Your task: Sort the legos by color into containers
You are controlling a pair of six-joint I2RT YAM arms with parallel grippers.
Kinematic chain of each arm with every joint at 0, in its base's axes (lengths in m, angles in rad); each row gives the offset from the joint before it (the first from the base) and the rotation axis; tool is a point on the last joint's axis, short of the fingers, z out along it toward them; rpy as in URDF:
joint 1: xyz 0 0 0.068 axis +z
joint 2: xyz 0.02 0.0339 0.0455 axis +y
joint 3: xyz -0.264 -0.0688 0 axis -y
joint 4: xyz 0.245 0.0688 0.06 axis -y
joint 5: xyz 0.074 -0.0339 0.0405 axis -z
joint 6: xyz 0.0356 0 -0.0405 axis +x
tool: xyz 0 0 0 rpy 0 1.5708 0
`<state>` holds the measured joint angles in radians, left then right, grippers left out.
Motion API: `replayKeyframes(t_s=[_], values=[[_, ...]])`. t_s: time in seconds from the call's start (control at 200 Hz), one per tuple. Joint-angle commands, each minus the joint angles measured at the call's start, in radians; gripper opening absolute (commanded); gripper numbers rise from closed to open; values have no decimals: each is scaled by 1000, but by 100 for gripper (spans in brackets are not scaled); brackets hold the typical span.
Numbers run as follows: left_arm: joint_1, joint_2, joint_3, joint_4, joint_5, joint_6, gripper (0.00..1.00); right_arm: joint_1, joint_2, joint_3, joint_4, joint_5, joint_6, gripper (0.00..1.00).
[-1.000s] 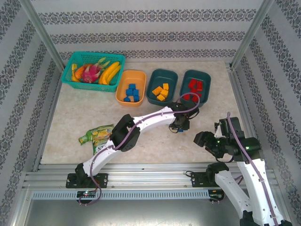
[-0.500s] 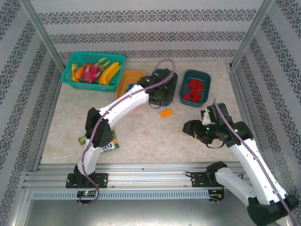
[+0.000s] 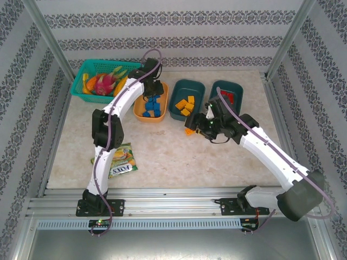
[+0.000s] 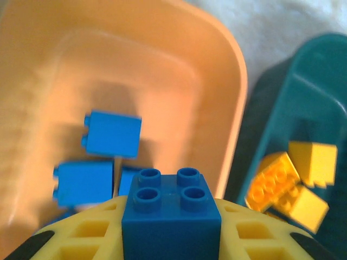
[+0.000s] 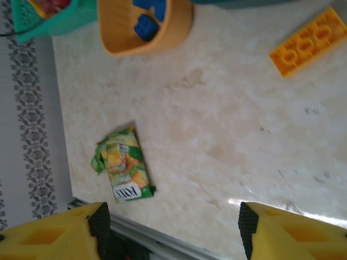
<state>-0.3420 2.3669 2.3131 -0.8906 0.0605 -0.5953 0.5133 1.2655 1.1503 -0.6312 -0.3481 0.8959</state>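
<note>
From above, the pale marbled table [image 3: 162, 157] lies bare and roomy on the near side of the orange tub [image 3: 136, 112], with metal rails along its edges. The left gripper [image 3: 152, 91] hangs over that tub. The right gripper [image 3: 194, 125] hangs high to the tub's right, above an orange brick [image 3: 187, 130]. Two teal tubs [image 3: 174, 108] stand right of the orange one, a mesh basket [image 3: 87, 81] to its left, and a packet [image 3: 120, 162] lies well to its near side.

On the left wrist, yellow fingers [image 4: 81, 235] are clamped on a glossy square blue brick [image 4: 172, 216] with four studs, above the orange tub's smooth rounded wall. More blue bricks [image 4: 111, 134] lie inside. Yellow bricks [image 4: 287, 181] fill the teal tub just right.

On the right wrist, the fingers [image 5: 49, 235] stand wide apart, gripping nothing. The flat, long, studded orange brick lies on the stone right of the orange tub, apart from it. The crinkled green packet lies near the table's railed edge.
</note>
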Motion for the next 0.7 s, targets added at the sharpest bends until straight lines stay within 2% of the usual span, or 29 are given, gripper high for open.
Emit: replayKeyframes(t_s=[0.0,0.33,0.525,0.694], values=[[18,82,110,63,43,61,32,5,32,59,34,32,6,66],[50,221,180,153,103,23,35,-2,31,22,37,54,26,66],[51,235,177,103,109,23,47,-16,62,27,18,59,19,67],[50,210,177,75,110,29,54,-22,100,48,-52,123,40,66]])
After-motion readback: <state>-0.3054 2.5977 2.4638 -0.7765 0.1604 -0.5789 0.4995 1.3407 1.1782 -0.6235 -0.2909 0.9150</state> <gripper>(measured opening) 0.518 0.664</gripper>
